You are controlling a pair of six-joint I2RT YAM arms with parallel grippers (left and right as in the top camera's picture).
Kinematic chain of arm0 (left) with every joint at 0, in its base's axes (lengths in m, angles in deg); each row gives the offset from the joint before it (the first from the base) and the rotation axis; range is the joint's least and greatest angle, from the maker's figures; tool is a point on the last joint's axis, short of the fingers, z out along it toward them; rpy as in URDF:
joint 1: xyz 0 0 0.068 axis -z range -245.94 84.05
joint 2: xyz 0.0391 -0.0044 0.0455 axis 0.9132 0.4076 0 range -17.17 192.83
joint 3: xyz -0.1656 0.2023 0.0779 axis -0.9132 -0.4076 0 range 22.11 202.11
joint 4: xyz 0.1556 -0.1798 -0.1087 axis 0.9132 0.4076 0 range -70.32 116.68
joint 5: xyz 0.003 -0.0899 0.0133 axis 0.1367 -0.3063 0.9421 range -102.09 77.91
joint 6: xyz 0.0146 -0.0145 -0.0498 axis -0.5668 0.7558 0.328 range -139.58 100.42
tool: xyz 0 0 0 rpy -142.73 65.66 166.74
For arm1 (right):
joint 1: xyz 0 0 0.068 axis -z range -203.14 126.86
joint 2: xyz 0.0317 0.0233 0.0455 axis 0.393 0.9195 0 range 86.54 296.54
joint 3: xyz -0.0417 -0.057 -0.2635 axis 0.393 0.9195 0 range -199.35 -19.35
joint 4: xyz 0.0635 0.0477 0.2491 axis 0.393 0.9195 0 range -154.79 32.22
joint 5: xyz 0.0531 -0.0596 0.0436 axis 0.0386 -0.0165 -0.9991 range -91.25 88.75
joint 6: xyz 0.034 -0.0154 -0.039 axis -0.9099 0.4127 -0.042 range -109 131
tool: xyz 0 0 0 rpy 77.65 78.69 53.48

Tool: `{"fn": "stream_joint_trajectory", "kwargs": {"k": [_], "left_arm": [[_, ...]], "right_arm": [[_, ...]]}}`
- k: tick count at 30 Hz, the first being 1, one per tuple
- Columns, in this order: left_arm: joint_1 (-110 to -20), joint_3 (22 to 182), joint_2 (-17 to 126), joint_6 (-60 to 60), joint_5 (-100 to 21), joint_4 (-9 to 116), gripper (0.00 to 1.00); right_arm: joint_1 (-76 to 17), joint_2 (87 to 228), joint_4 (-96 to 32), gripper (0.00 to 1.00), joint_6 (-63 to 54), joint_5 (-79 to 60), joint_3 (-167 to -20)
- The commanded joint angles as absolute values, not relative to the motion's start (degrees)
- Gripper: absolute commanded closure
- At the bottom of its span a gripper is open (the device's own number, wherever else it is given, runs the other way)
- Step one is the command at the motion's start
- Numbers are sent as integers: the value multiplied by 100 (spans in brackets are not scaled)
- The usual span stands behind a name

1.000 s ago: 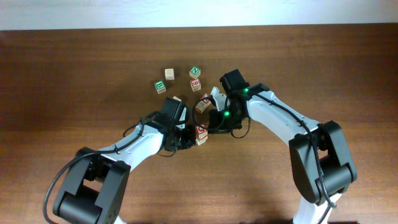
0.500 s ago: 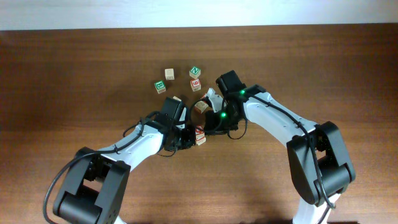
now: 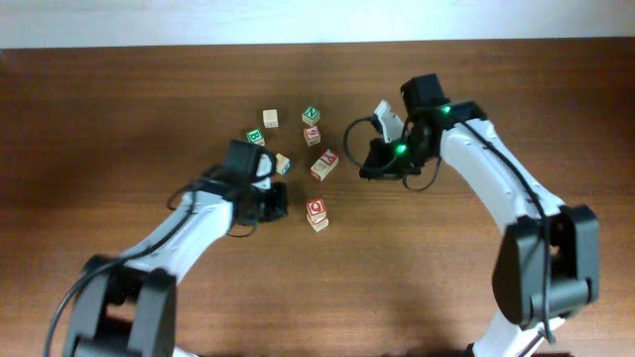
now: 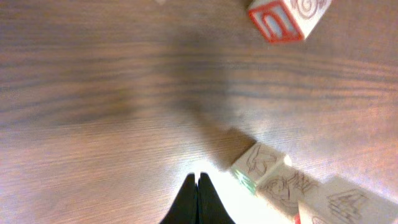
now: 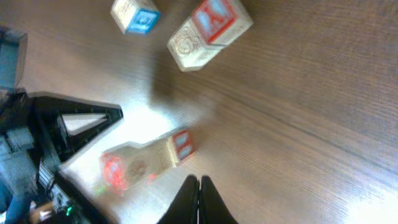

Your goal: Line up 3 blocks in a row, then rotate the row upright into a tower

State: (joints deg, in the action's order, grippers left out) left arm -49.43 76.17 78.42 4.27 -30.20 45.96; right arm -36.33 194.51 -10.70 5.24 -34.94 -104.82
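The red Q block (image 3: 317, 213) lies between the two grippers, nearest the left gripper (image 4: 198, 190). The blue-print block (image 3: 283, 164) sits just beyond that gripper, and a red-lettered block (image 3: 324, 165) is beside the right gripper (image 5: 199, 190). Both grippers are fully closed and hold nothing.

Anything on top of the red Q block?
Nothing. The red Q block shows its full top face from overhead and stands on another block. Its bottom face, against that block, is covered.

We find the overhead evenly lit; wrist views blur the blocks (image 5: 135, 15), glare whitening the table (image 4: 93, 93) beside shadows.
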Motion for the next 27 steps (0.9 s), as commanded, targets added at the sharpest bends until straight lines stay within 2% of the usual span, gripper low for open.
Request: {"fn": "stream_joint_trajectory", "kwargs": {"k": [1, 2, 3, 5, 6, 7, 9, 11, 12, 13, 18, 22, 25, 27], "left_arm": [[-5516, 8507, 6601, -484, -2150, 5637, 100], [-5597, 8769, 6216, -622, -1787, 5978, 100], [-5610, 8940, 5818, -646, -1414, 6181, 94], [-5610, 8959, 4966, -644, -1057, 6303, 45], [-5610, 8959, 4793, -644, -1057, 6367, 31], [-5610, 8959, 4636, -644, -1057, 6395, 1], [-5610, 8959, 4446, -641, -1092, 6397, 1], [-5610, 8959, 4433, -641, -1092, 6439, 1], [-5610, 8959, 4437, -641, -1092, 6439, 1], [-5610, 8959, 4437, -641, -1092, 6439, 1], [-5610, 8959, 4437, -641, -1092, 6441, 1], [-5610, 8959, 4437, -641, -1092, 6441, 1], [-5610, 8959, 4437, -641, -1092, 6441, 1], [-5610, 8959, 4437, -641, -1092, 6441, 1]], "right_arm": [[-3489, 18480, -591, 94, 782, -3197, -11234], [-3474, 18159, -386, 89, 780, -2941, -11403], [-3474, 17779, -183, 85, 767, -2633, -11518], [-3474, 16847, 220, 78, 566, -1921, -11549], [-3474, 16506, 410, 77, 459, -1636, -11549], [-3474, 16141, 635, 75, 428, -1368, -11549], [-3474, 15407, 1118, 71, 79, -847, -11547], [-3474, 14854, 1422, 59, 59, -804, -11547], [-3474, 14550, 1581, 36, 59, -804, -11547], [-3474, 14301, 1642, 2, -59, -808, -11547], [-3474, 13680, 1649, 2, -173, -826, -11547], [-3474, 13676, 1632, 2, -155, 300, -11514], [-3461, 13652, 1306, 2, 33, 842, -11449], [-3225, 13313, 753, 2, 479, 556, -11064]]}}
